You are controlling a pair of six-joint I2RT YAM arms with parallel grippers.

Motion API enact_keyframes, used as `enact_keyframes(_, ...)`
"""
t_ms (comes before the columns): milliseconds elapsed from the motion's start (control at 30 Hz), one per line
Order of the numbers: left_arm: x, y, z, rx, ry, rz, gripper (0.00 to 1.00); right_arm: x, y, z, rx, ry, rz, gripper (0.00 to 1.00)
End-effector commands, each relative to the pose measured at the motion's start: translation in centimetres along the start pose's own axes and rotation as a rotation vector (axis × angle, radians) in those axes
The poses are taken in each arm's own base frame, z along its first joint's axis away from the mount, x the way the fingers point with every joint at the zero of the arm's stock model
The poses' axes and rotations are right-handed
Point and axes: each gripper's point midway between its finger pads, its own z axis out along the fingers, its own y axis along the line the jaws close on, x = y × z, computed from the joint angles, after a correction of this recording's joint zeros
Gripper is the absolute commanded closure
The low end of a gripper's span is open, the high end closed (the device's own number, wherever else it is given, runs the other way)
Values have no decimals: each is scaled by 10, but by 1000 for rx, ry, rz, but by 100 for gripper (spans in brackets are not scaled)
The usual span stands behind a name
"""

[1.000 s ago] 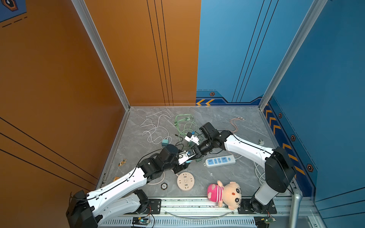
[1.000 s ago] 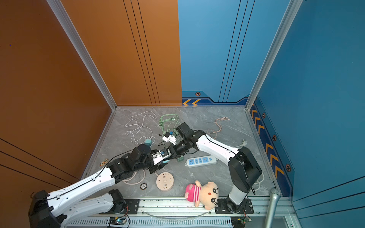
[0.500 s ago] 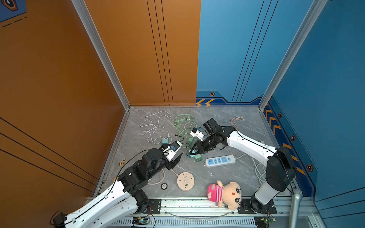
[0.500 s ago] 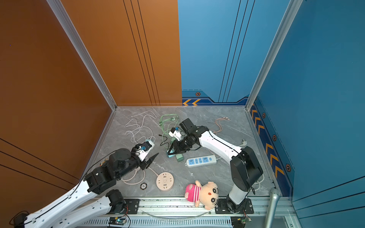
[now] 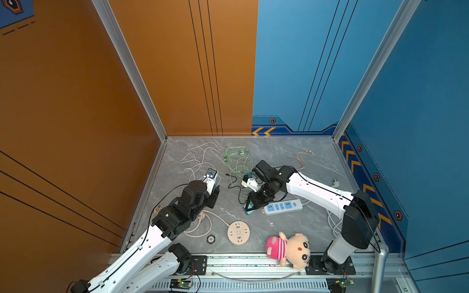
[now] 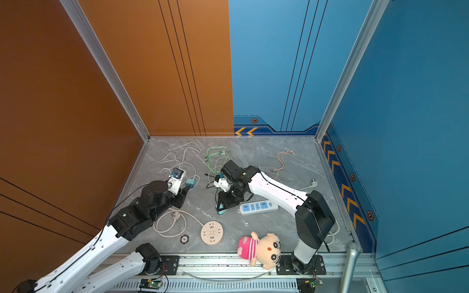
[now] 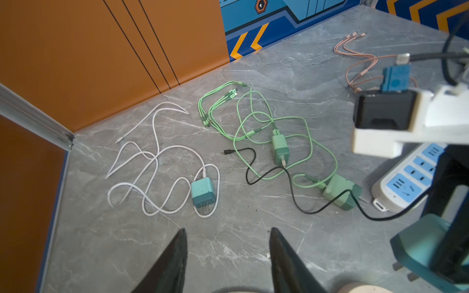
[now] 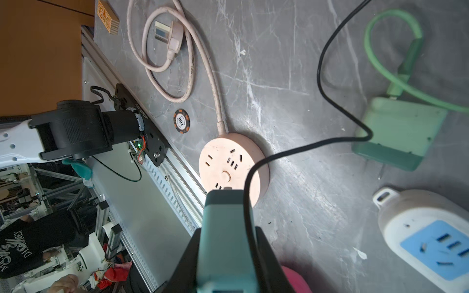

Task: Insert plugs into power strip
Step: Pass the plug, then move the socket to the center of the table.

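On my right wrist feed the teal plug [image 8: 223, 233] runs off the bottom edge, prongs seemingly hidden; the power strip [image 8: 418, 215] is cropped at lower right. The left gripper [image 7: 226, 230] shows only fingertips.

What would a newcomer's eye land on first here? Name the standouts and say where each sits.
The pink-and-cream plush doll lying at the front edge of the grey table stands out most. Next, the right hand is shut on a teal plug, held low just beside the end of the blue-and-white power strip. Behind them, a tangle of green cables sprawls mid-table.
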Motion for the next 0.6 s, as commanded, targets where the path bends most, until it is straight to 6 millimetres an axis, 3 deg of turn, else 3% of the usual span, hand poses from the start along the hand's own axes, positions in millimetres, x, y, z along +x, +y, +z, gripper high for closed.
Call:
enact_keyframes(0, 32, -7, 8, 46, 191, -112, 57, 6, -5, -12, 50, -13, 6, 100)
enact_keyframes(100, 56, -25, 11, 120, 337, -189, 58, 5, -5, -16, 56, -27, 3, 100)
enact_keyframes(333, 107, -48, 8, 92, 601, -395, 63, -4, -17, -23, 82, -56, 23, 100)
enact_keyframes(467, 127, -66, 2, 77, 654, -453, 60, -8, -23, -25, 108, -78, 20, 100)
enact_keyframes(567, 151, -69, 4, 16, 707, -479, 55, -13, -27, -24, 119, -94, 16, 100)
